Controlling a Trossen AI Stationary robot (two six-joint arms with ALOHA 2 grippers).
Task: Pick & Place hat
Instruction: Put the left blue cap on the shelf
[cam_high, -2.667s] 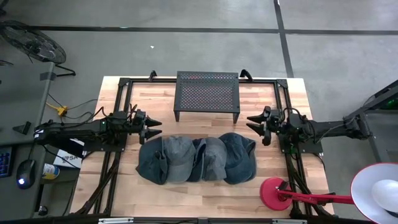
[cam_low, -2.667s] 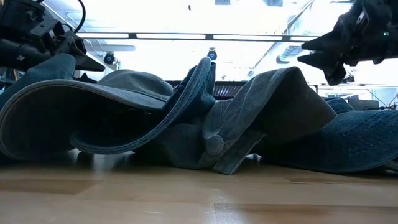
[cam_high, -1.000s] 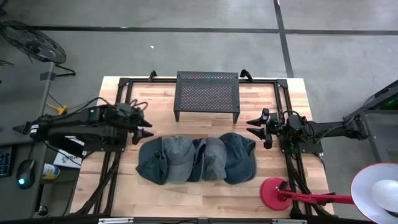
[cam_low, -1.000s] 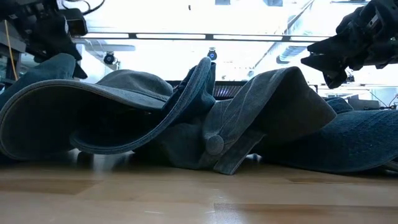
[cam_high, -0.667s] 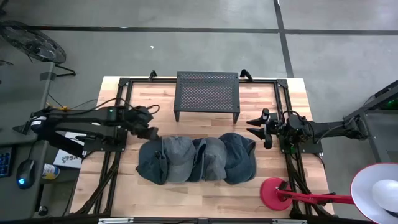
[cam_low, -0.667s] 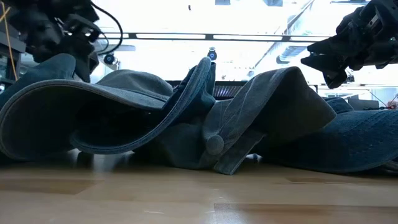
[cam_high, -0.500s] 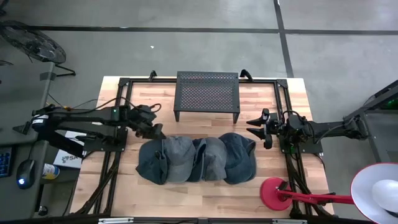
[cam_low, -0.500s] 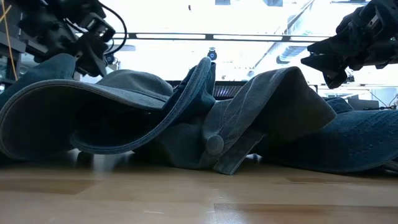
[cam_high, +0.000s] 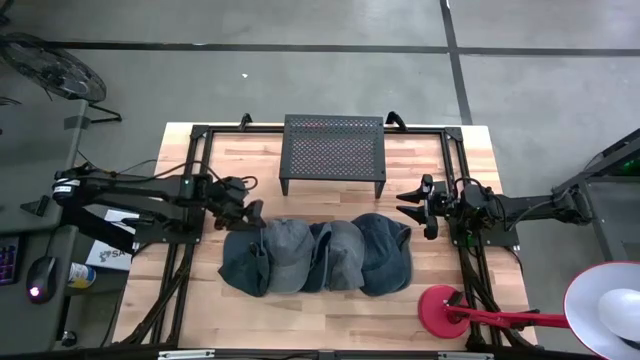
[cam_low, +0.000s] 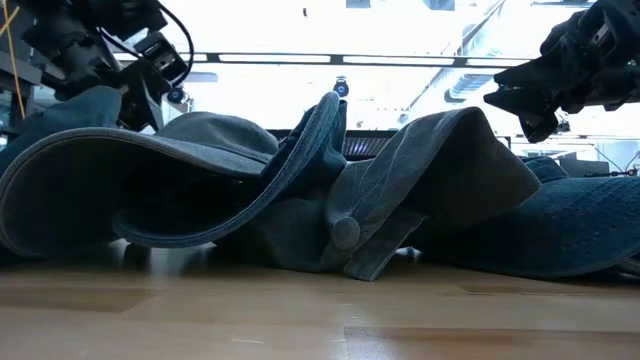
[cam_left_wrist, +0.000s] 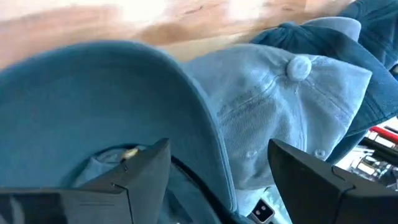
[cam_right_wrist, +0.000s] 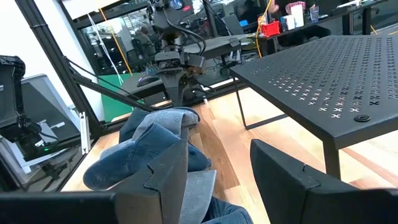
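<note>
Several denim hats (cam_high: 315, 256) are piled in a row on the middle of the wooden table (cam_high: 330, 315), overlapping one another. The leftmost hat (cam_high: 262, 255) is seen at the left end of the pile, with its brim curved upward in the low view (cam_low: 120, 195).

The left gripper (cam_high: 250, 214) is placed just above the far left edge of this leftmost hat. Its fingers (cam_left_wrist: 146, 171) are spread wide, and in the left wrist view the brim (cam_left_wrist: 106, 93) of the hat is seen directly in front of them, between the two tips. The cloth is not yet pinched.

The right gripper (cam_high: 409, 204) is held over the right side of the table, near the right end of the pile but apart from it. Its fingers (cam_right_wrist: 283, 171) are also spread, and nothing is held between them.

A black perforated metal stand (cam_high: 334, 148) is located at the far side of the table, behind the hats. A red round base (cam_high: 440, 305) is seen at the near right corner.
</note>
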